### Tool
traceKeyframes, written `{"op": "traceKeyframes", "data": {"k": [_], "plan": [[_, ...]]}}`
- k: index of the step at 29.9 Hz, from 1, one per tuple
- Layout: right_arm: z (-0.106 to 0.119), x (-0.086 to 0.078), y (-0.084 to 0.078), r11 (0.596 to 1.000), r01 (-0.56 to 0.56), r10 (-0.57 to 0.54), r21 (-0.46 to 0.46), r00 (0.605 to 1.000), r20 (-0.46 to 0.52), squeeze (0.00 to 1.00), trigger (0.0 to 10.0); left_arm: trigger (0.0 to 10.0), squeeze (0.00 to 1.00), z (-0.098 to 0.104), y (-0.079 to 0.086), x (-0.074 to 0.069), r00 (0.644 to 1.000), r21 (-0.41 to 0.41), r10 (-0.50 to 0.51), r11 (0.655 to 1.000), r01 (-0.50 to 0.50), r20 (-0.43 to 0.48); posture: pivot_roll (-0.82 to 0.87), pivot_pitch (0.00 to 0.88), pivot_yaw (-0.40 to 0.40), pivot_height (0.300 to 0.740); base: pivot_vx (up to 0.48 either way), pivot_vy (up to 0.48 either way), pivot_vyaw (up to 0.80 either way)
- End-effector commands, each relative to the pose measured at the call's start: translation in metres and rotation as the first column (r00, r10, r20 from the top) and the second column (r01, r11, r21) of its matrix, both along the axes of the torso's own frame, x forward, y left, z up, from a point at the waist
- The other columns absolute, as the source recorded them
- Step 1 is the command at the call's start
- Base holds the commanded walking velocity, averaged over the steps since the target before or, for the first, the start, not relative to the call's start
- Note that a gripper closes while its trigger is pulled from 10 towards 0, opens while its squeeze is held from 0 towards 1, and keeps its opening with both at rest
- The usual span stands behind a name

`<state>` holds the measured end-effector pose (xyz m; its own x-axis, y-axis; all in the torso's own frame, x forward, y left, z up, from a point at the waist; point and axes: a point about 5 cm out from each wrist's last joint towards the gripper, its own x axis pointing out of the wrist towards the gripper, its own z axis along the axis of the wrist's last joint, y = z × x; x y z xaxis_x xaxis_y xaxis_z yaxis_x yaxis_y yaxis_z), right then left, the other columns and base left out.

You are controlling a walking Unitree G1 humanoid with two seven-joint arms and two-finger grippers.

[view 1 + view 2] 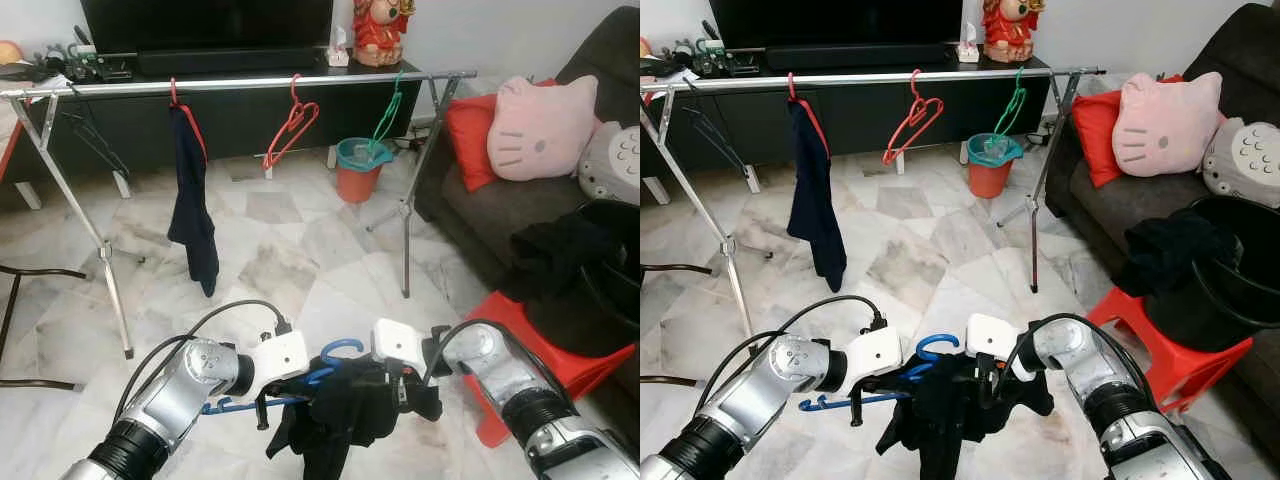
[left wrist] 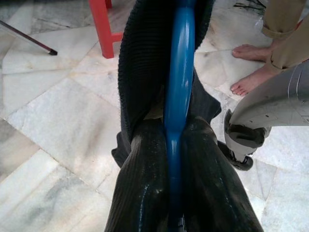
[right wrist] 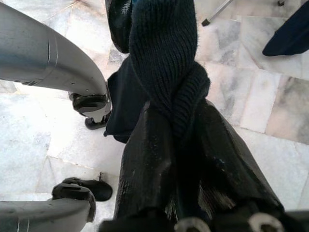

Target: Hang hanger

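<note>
The blue hanger [image 1: 300, 380] is low down in front of the robot, well away from the rail. A dark knitted garment [image 1: 340, 415] is draped on it and hangs in a bunch under it. The hook curls up between the two grippers.

The left gripper [image 2: 176, 159] has its two black fingers squeezed tight on the blue bar of the hanger. The right gripper [image 3: 181, 140] has its fingers pinched on a fold of the dark knit, so it holds the cloth and maybe the hanger under it too.

Up ahead stands the silver drying rail [image 1: 260, 83]. On it hang a navy cloth on a red hanger [image 1: 190, 190], a bare red hanger [image 1: 292, 125] and a green hanger [image 1: 384, 118]. There looks to be free room on the rail between the navy cloth and the bare red hanger.

To do this well, I think the robot should walk closer first, then lift both arms together so the hanger stays level and the garment does not slide off. The hook should point up and go over the rail before the fingers let go.

A red stool [image 1: 525, 345] with a black bucket [image 1: 1230, 265] is on the right, near the sofa. A person's bare feet [image 2: 248, 67] are close by, so move slowly.
</note>
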<state>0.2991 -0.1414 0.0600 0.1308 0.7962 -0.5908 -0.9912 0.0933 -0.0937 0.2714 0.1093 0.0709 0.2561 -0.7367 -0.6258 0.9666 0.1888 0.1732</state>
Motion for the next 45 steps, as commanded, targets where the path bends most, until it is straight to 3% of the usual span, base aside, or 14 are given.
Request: {"op": "traceKeyframes", "data": {"k": [1, 3, 4, 5, 6, 10, 11, 12, 13, 16, 20, 21, 34, 45], "plan": [[0.01, 0.006, -0.001, 1.0, -0.007, 0.006, 0.018, 0.999, 0.039, 0.0, 10.0, 10.0, 0.0, -0.009, 0.016, 0.003, 0.997, 0.074, 0.072, 0.995, -0.071, -0.007, 0.03, 0.0, -0.112, 0.74, 0.0, 0.0, 0.0], [0.01, 0.006, 0.0, 1.0, -0.007, 0.006, 0.024, 0.999, 0.036, 0.05, 10.0, 10.0, 0.0, -0.008, 0.015, 0.004, 0.998, 0.071, 0.07, 0.995, -0.069, -0.006, 0.03, 0.0, -0.112, 0.74, 0.0, 0.0, 0.0], [0.011, 0.006, 0.0, 1.0, -0.008, 0.007, 0.027, 0.999, 0.033, 0.31, 10.0, 10.0, 0.0, -0.008, 0.014, 0.004, 0.998, 0.069, 0.068, 0.995, -0.067, -0.007, 0.03, 0.0, -0.11, 0.74, 0.0, 0.0, 0.0], [0.011, 0.006, -0.001, 1.0, -0.008, 0.007, 0.03, 0.999, 0.032, 0.79, 10.0, 10.0, 0.0, -0.009, 0.014, 0.004, 0.998, 0.068, 0.066, 0.996, -0.066, -0.007, 0.03, 0.0, -0.11, 0.74, 0.0, 0.0, 0.0], [0.011, 0.006, -0.001, 1.0, -0.009, 0.008, 0.03, 0.999, 0.031, 1.0, 10.0, 10.0, 0.0, -0.009, 0.014, 0.004, 0.998, 0.068, 0.066, 0.996, -0.065, -0.008, 0.03, 0.0, -0.11, 0.74, 0.0, 0.0, 0.0], [0.011, 0.005, -0.001, 1.0, -0.016, 0.015, 0.026, 0.999, 0.033, 1.0, 10.0, 10.0, 0.0, -0.009, 0.012, 0.003, 0.998, 0.065, 0.062, 0.996, -0.061, -0.009, 0.03, 0.0, -0.11, 0.74, 0.0, 0.0, 0.0], [0.011, 0.005, -0.001, 1.0, -0.013, 0.012, 0.023, 0.999, 0.033, 0.6, 10.0, 10.0, 0.0, -0.008, 0.012, 0.003, 0.998, 0.064, 0.062, 0.996, -0.061, -0.009, 0.03, 0.0, -0.11, 0.74, 0.0, 0.0, 0.0], [0.01, 0.005, -0.002, 1.0, -0.011, 0.011, 0.02, 0.999, 0.033, 0.6, 10.0, 10.0, 0.0, -0.008, 0.012, 0.003, 0.998, 0.063, 0.062, 0.996, -0.061, -0.01, 0.03, 0.0, -0.11, 0.74, 0.0, 0.0, 0.0], [0.009, 0.004, -0.001, 1.0, -0.013, 0.013, 0.02, 0.999, 0.031, 0.0, 10.0, 10.0, 0.0, -0.008, 0.012, 0.003, 0.998, 0.062, 0.063, 0.996, -0.062, -0.008, 0.03, 0.0, -0.11, 0.74, 0.0, 0.0, 0.0], [0.009, 0.003, 0.0, 0.999, -0.032, 0.032, 0.024, 0.999, 0.017, 0.0, 9.9, 10.0, 0.0, -0.008, 0.012, 0.003, 0.998, 0.061, 0.06, 0.996, -0.06, -0.009, 0.03, 0.0, -0.11, 0.74, 0.0, 0.0, 0.0], [0.007, 0.002, 0.0, 0.999, -0.032, 0.031, 0.021, 0.999, 0.013, 0.0, 8.0, 10.0, 0.0, -0.008, 0.012, 0.004, 0.998, 0.058, 0.059, 0.997, -0.059, -0.008, 0.03, 0.0, -0.11, 0.74, 0.0, 0.0, 0.0], [0.007, 0.002, 0.0, 0.999, -0.03, 0.03, 0.02, 0.999, 0.012, 0.0, 10.0, 10.0, 0.0, -0.008, 0.011, 0.004, 0.998, 0.053, 0.059, 0.997, -0.058, -0.008, 0.03, 0.0, -0.112, 0.74, 0.0, 0.0, 0.0], [-0.002, -0.003, -0.015, 0.992, -0.052, 0.055, -0.111, 0.998, 0.023, 0.0, 10.0, 10.0, 0.0, 0.001, 0.006, 0.003, 0.999, -0.02, 0.045, 0.999, -0.045, -0.02, 0.03, 0.0, -0.115, 0.74, 0.0, 0.0, 0.0], [0.02, 0.0, -0.077, 0.977, 0.035, -0.022, -0.211, 0.998, 0.067, 0.0, 10.0, 10.0, 0.0, 0.001, 0.027, 0.002, 0.999, 0.014, 0.044, 0.999, -0.044, -0.026, 0.01, 0.0, -0.108, 0.74, 0.0, 0.0, 0.0]]}}
